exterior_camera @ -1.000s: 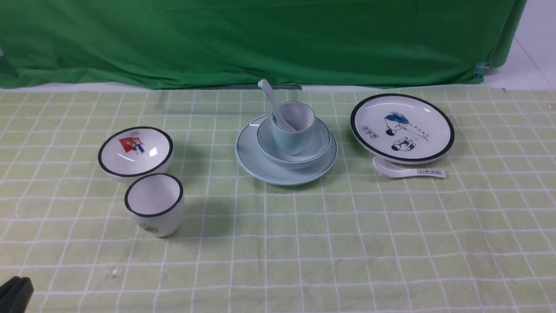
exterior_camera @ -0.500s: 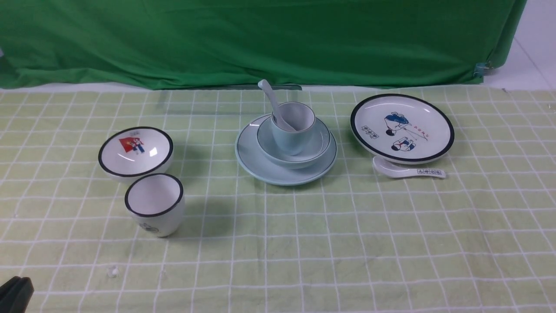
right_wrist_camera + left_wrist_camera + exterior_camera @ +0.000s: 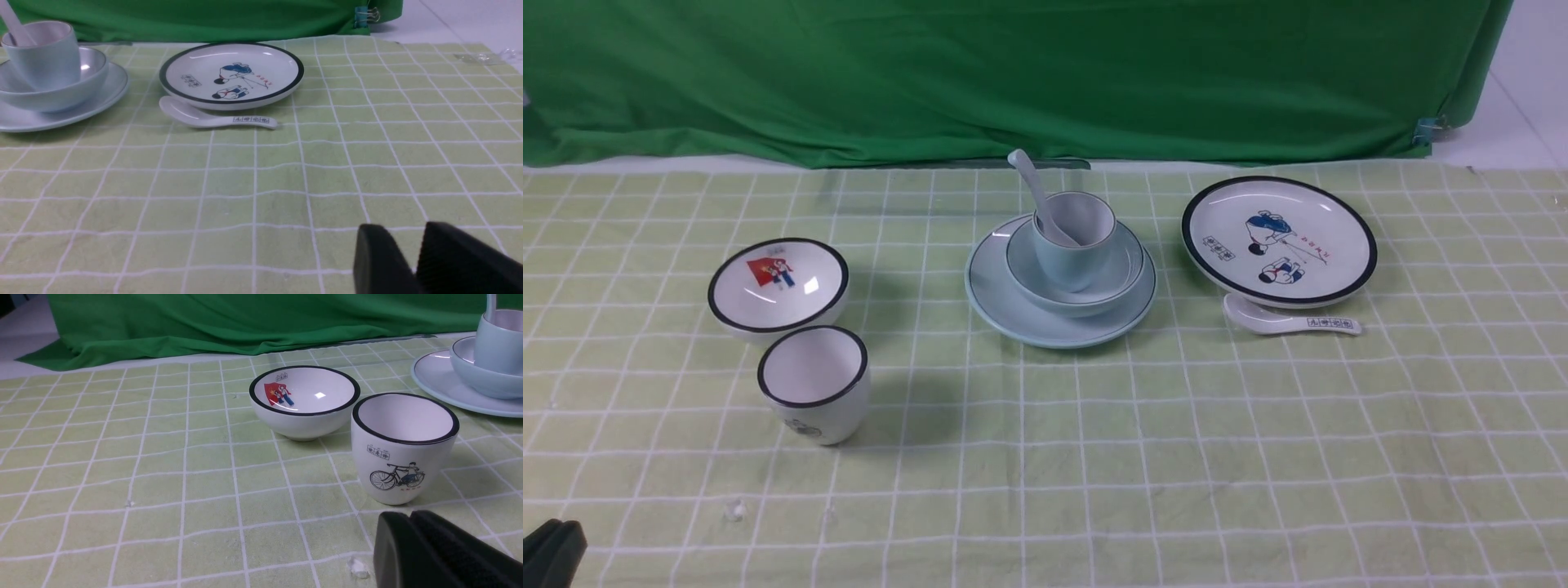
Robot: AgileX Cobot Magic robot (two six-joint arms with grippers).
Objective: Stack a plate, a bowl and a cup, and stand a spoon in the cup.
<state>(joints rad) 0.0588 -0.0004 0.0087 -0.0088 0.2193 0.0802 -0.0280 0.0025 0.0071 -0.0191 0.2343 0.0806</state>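
At mid-cloth the spoon [image 3: 1036,196] is leaned toward 11 o'clock in the cup [image 3: 1074,238], nested on bowl [image 3: 1123,273] and plate [image 3: 1013,306]; the left gripper [image 3: 408,522] is closed and empty, the right gripper [image 3: 408,241] slightly parted, empty.

Small boxed characters mark the white cup [image 3: 403,447], cartoon plate [image 3: 231,74] and white spoon [image 3: 215,117]; none are legible.
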